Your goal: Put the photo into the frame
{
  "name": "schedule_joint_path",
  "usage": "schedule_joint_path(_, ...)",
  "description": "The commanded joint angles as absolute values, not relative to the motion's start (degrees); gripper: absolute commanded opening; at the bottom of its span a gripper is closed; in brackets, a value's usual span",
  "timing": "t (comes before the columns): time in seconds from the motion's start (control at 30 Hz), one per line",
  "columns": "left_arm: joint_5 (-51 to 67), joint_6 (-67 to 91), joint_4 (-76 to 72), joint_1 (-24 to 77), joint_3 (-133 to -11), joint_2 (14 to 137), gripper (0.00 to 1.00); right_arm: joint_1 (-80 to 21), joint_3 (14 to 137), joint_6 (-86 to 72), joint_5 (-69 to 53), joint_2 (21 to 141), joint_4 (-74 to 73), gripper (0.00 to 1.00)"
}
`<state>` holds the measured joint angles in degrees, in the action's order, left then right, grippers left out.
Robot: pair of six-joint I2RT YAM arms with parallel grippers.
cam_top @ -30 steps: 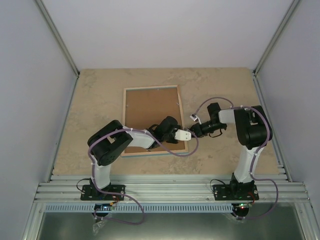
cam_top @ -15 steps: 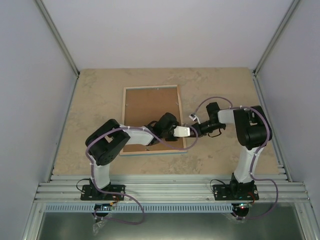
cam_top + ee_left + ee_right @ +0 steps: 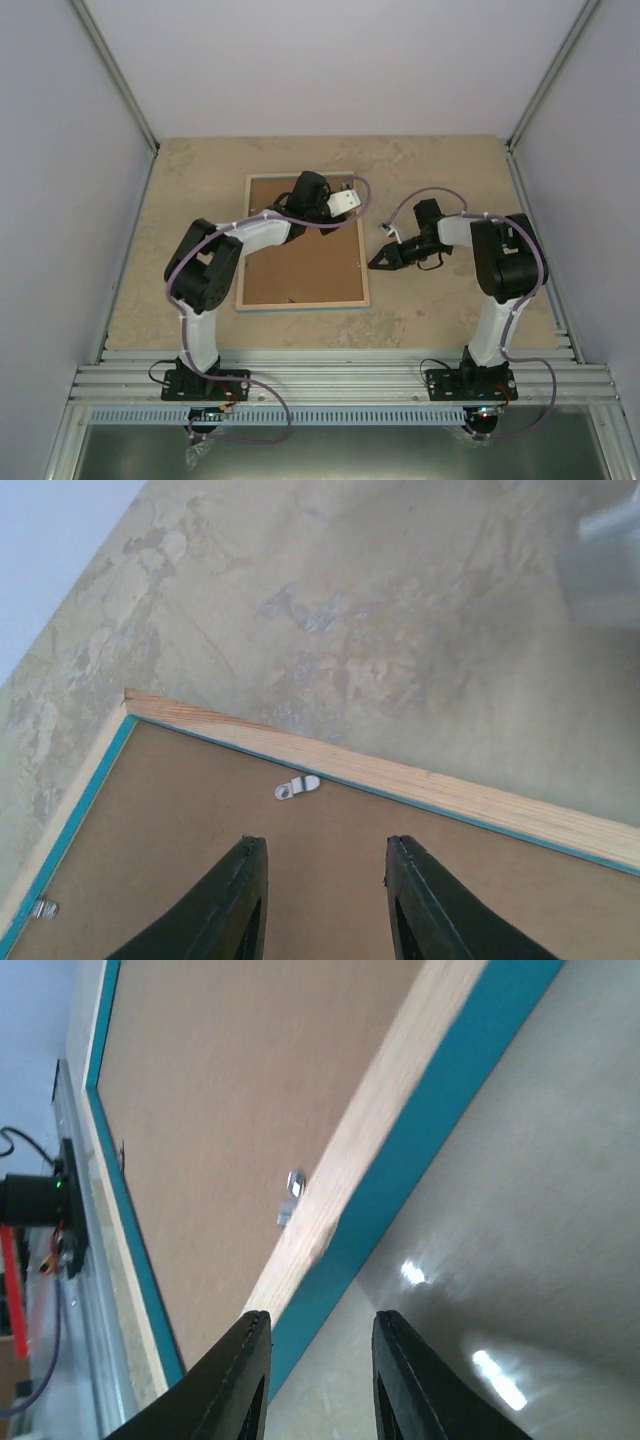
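The frame (image 3: 363,240) lies face down on the table, pale wooden edges up and a turquoise rim showing (image 3: 470,1070). A brown backing panel (image 3: 300,255) fills it. My left gripper (image 3: 340,203) hovers over the frame's far right part, open, with only backing panel between its fingers (image 3: 325,880). My right gripper (image 3: 376,264) sits low just right of the frame's right edge (image 3: 380,1130), open and empty (image 3: 320,1360). The photo is not in view.
Small metal clips (image 3: 297,787) (image 3: 292,1197) lie on the backing panel (image 3: 200,820) by the wooden edge (image 3: 450,795). Marbled beige table (image 3: 450,170) surrounds the frame. Grey walls close in at left, right and back; a metal rail (image 3: 340,380) runs along the near edge.
My left arm has swung from the frame's near right edge up to its far right part. The right gripper has stayed beside the right edge, its jaws a little wider.
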<state>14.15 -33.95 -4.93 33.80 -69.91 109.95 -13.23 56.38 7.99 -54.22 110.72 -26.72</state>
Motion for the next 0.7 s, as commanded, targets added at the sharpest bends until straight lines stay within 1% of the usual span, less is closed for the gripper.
schedule_joint_path(0.0,15.26,-37.46,-2.64,33.03,-75.2,116.9,0.35,-12.49,61.77,6.04,-52.0,110.39,-23.41,0.31)
schedule_joint_path(0.17,12.61,-40.63,-3.32,32.65,-81.44,123.27,0.32,-12.57,67.76,-1.03,-51.49,116.01,-19.26,0.31)
schedule_joint_path(0.33,11.12,-41.07,-2.5,32.51,-86.21,128.28,0.29,-13.58,73.16,-5.93,-48.38,120.31,-16.07,0.29)
schedule_joint_path(0.5,9.42,-42.49,-1.23,32.44,-86.22,130.15,0.24,-14.94,76.29,-8.29,-46.32,124.25,-14.76,0.27)
schedule_joint_path(0.67,9.66,-43.06,-0.56,32.26,-86.15,130.17,0.19,-15.98,75.42,-8.22,-44.01,125.93,-14.7,0.22)
